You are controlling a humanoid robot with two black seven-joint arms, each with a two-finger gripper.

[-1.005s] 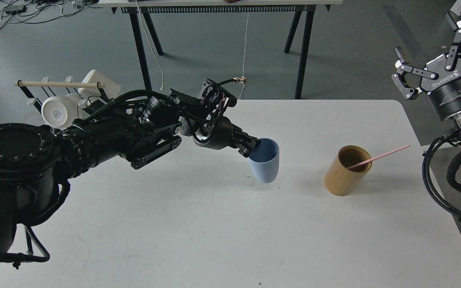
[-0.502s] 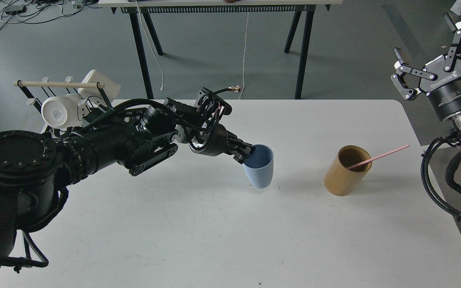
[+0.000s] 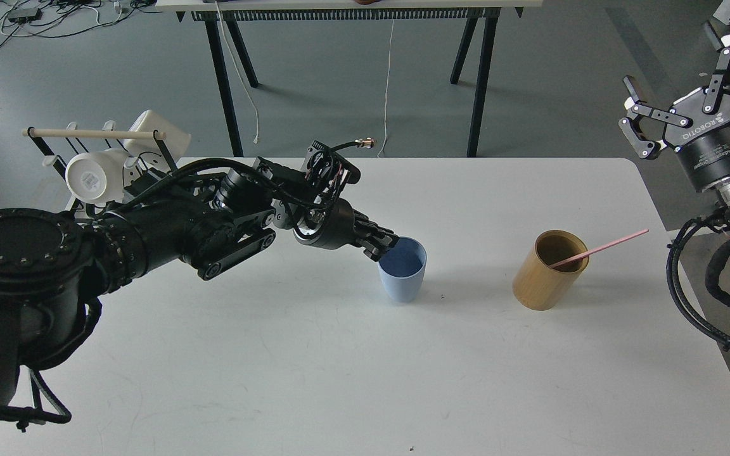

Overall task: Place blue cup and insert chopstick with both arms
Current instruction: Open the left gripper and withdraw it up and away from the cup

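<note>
The blue cup (image 3: 403, 273) stands nearly upright on the white table (image 3: 352, 354), just right of centre. My left gripper (image 3: 383, 247) is shut on the cup's left rim, with the arm reaching in from the left. The pink chopstick (image 3: 599, 248) leans out to the right from a tan wooden cylinder (image 3: 547, 271) to the right of the cup. My right gripper (image 3: 682, 95) is open and empty, held high beyond the table's right edge.
A rack with a wooden rod (image 3: 96, 133) holds white mugs (image 3: 89, 178) at the table's back left. A black-legged table (image 3: 352, 38) stands on the floor behind. The table's right edge is close to the right arm's cables (image 3: 694, 297).
My left gripper has moved left and down with the blue cup, which went from tilted and lifted to nearly upright on the table. The right arm has barely moved.
</note>
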